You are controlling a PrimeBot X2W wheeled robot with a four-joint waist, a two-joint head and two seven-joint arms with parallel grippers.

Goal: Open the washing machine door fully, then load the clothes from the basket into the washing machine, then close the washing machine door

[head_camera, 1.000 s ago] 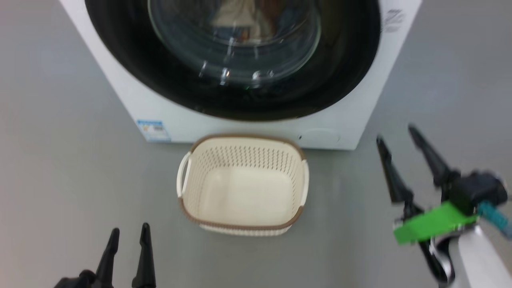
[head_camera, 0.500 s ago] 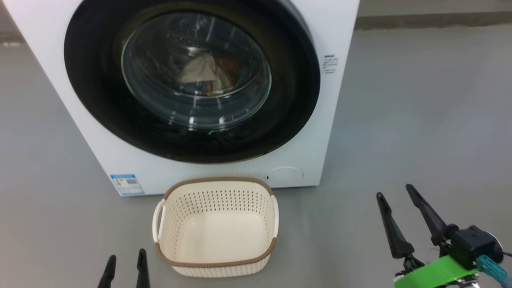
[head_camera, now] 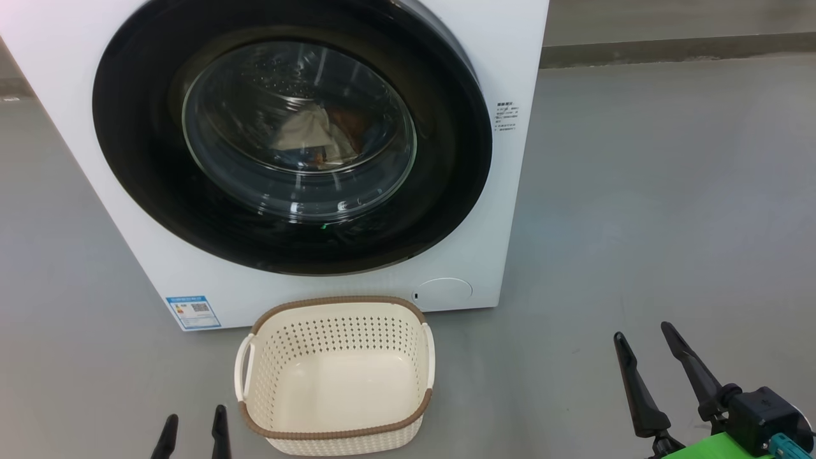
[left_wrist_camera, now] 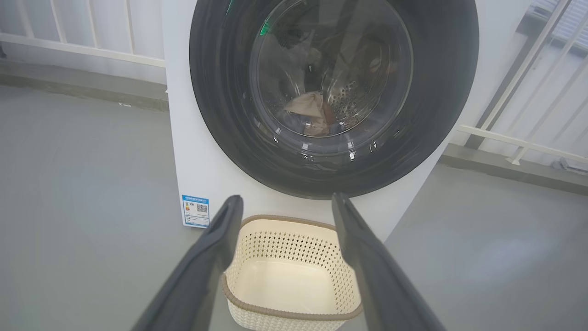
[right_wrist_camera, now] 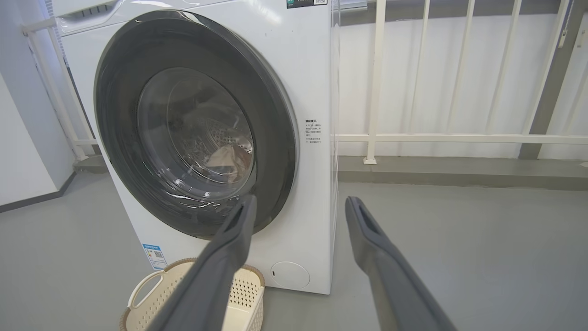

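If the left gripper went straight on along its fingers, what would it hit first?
Probably the washing machine door, low on its black rim. The left gripper, jaws open, points over the basket, which sits below that line; depth is unclear.

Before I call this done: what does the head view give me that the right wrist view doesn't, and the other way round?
Head view: the left gripper, open, low beside the basket, and the basket's whole bare bottom. Right wrist view: the white railing behind the washing machine. Both: the washing machine door shut, the clothes behind its glass, the blue sticker, and the open right gripper.
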